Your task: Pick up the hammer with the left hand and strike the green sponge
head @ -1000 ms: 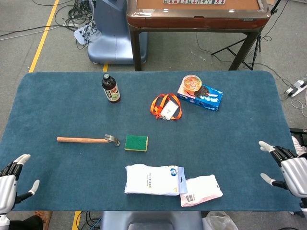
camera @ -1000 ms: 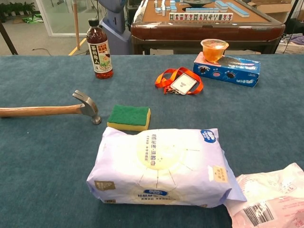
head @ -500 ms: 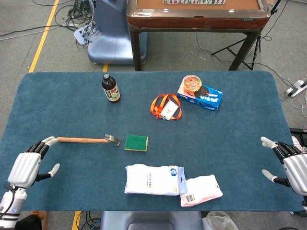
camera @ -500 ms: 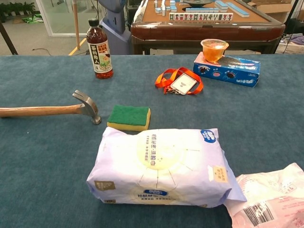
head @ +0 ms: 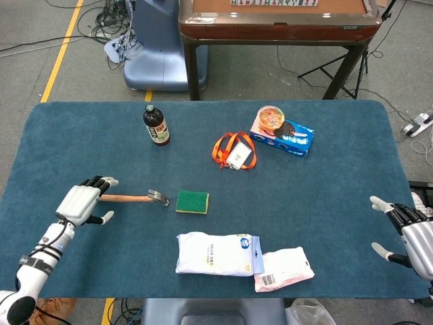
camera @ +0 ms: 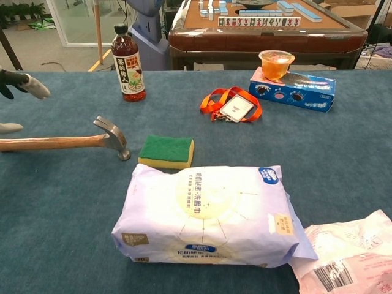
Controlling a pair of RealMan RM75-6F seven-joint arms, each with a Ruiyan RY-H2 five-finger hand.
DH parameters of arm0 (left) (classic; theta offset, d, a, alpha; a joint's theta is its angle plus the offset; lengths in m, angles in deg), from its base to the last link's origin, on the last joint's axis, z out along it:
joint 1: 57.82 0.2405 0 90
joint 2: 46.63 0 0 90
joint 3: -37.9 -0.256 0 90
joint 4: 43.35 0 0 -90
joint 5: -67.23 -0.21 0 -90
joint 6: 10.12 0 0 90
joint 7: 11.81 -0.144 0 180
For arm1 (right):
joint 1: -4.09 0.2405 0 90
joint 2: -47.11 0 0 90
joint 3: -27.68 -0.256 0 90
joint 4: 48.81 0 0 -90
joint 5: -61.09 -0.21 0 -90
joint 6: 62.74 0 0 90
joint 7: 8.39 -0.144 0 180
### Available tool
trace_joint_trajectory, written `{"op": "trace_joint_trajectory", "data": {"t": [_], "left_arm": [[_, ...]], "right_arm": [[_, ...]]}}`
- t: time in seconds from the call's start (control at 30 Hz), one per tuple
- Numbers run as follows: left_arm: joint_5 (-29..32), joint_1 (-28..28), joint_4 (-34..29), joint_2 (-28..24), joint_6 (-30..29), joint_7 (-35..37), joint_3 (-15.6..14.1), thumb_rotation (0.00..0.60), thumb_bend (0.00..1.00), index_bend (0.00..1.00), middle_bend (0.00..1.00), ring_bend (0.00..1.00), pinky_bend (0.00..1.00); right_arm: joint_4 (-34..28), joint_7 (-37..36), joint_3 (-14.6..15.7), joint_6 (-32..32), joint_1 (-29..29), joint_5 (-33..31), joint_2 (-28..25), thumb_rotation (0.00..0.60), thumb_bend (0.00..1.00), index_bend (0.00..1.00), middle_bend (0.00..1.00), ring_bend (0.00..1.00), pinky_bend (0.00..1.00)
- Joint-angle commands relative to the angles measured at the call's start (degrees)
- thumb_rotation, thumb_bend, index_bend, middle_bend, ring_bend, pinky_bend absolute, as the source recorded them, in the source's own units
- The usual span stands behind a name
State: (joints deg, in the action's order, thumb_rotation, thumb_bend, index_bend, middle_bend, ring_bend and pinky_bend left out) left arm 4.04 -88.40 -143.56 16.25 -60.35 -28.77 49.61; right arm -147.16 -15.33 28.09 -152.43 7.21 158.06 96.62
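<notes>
The hammer (head: 135, 198) lies flat on the blue table, wooden handle to the left, steel head (camera: 113, 137) right beside the green sponge (head: 192, 201). My left hand (head: 82, 203) hovers over the handle's left end with its fingers spread and nothing in its grip. In the chest view only its fingertips (camera: 24, 83) and thumb show at the left edge, above the handle (camera: 55, 143). The sponge (camera: 166, 150) lies flat and untouched. My right hand (head: 413, 233) stays open by the table's right edge, far from both.
A dark bottle (head: 155, 126) stands behind the hammer. An orange lanyard with a badge (head: 235, 151) and a blue box with a cup (head: 283, 135) lie further back. A white wipes pack (head: 215, 254) and a pink pouch (head: 284, 268) sit near the front edge.
My left hand has travelled from the table's front left corner forward, inward and down to the end of the hammer handle. Hammer and sponge have not moved; the right hand barely shifted.
</notes>
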Motion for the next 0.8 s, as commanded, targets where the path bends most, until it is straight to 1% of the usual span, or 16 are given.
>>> {"op": "trace_joint_trajectory", "data": {"t": [0.03, 0.17, 0.43, 0.8], "left_arm": [[5.5, -4.2, 3.0, 2.8, 3.1, -4.2, 0.0, 0.600, 0.27, 0.19, 0.15, 0.07, 0.13], [9.2, -6.9, 4.8, 4.8, 4.0, -6.7, -0.6, 0.600, 0.27, 0.20, 0.15, 0.07, 0.12], [15.9, -11.8, 8.2, 7.8, 6.5, -10.3, -2.8, 0.600, 0.27, 0.23, 0.17, 0.07, 0.10], [23.1, -16.7, 12.8, 12.2, 7.3, -13.4, -5.5, 0.600, 0.27, 0.26, 0.23, 0.08, 0.10]], "right_arm": [[0.1, 0.0, 0.0, 0.2, 0.0, -0.1, 0.1, 0.600, 0.13, 0.17, 0.30, 0.26, 0.38], [0.3, -0.2, 0.0, 0.4, 0.0, -0.4, 0.2, 0.600, 0.13, 0.17, 0.30, 0.26, 0.38], [0.7, -0.5, 0.0, 0.8, 0.1, -0.6, 0.5, 0.600, 0.13, 0.17, 0.30, 0.26, 0.38], [1.3, -0.9, 0.1, 0.6, -0.4, -1.2, 0.6, 0.600, 0.13, 0.17, 0.30, 0.26, 0.38]]}}
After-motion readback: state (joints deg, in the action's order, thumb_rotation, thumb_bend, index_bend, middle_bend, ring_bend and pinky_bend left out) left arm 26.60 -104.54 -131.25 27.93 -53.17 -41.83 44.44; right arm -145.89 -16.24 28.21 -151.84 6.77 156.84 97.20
